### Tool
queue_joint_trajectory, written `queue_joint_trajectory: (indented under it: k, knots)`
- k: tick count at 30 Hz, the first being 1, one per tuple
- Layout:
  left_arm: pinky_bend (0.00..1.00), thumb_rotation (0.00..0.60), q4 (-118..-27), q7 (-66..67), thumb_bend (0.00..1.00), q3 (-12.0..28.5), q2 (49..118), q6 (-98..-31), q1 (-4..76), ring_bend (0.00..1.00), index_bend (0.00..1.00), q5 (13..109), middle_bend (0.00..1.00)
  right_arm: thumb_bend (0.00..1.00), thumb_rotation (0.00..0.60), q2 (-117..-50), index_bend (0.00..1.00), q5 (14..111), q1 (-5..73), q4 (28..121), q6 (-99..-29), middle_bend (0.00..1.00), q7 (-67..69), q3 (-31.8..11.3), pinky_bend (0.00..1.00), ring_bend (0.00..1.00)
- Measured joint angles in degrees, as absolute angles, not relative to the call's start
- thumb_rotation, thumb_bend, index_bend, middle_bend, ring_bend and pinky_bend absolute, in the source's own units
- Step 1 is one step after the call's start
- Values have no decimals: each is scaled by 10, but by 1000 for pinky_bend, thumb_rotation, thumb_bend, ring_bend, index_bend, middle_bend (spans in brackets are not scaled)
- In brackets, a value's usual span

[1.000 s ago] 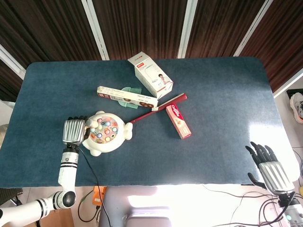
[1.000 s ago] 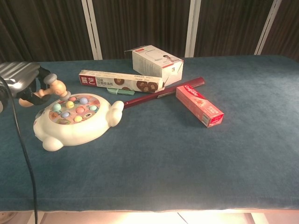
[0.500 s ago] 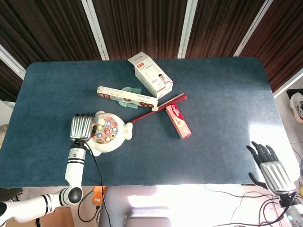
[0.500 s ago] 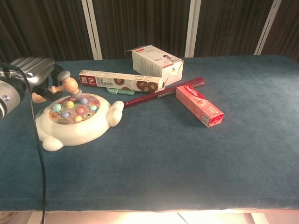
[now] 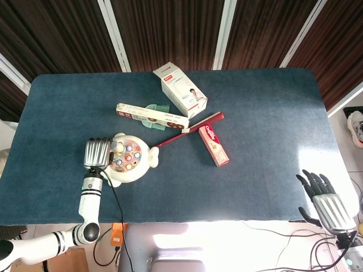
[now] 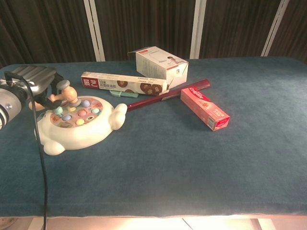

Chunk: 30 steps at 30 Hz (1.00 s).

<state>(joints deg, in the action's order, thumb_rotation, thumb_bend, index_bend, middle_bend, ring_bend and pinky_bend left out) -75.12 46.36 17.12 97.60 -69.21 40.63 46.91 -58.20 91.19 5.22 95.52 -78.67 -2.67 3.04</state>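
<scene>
My left hand (image 5: pixel 96 153) (image 6: pixel 32 80) grips a small wooden toy hammer (image 6: pixel 63 94) at the left rim of a white whack-a-peg toy (image 5: pixel 129 161) (image 6: pixel 79 125). The toy is round, with coloured pegs on top. The hammer's head (image 5: pixel 117 147) sits over the pegs at the toy's back left; I cannot tell whether it touches them. My right hand (image 5: pixel 324 200) hangs off the table's front right corner with its fingers spread and nothing in it; the chest view does not show it.
Behind the toy lie a long biscuit box (image 5: pixel 152 115) (image 6: pixel 123 84) on a green item (image 5: pixel 154 107), a white carton (image 5: pixel 180 90) (image 6: pixel 160 64), a dark red stick (image 5: pixel 190 129) (image 6: pixel 168 96) and a red toothpaste box (image 5: pixel 214 145) (image 6: pixel 205 109). A black cable trails from my left wrist.
My left hand moved right, bringing the hammer from beside the toy to over its back-left pegs, then dipped slightly. The right hand stayed in about the same place in the head view.
</scene>
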Motion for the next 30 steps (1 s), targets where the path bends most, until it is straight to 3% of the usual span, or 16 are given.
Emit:
queue_joint_trajectory:
  k: [9,17,30]
  knots:
    - [494,600,-752,455,686,165,973,-687,408,508,764,471,676,289,600,-583,0,911,52,956,-786,0,-29,30,0,0]
    - [493,600,-813,440,681,168,938,-714,395,508,764,484,676,289,600,-583,0,912,52,956,-785,0,-32,31,0,0]
    - [493,600,-834,292,634,121,859,-713,295,505,763,498,669,289,600,-587,0,924,50,960,-787,0,-42,37,0,0]
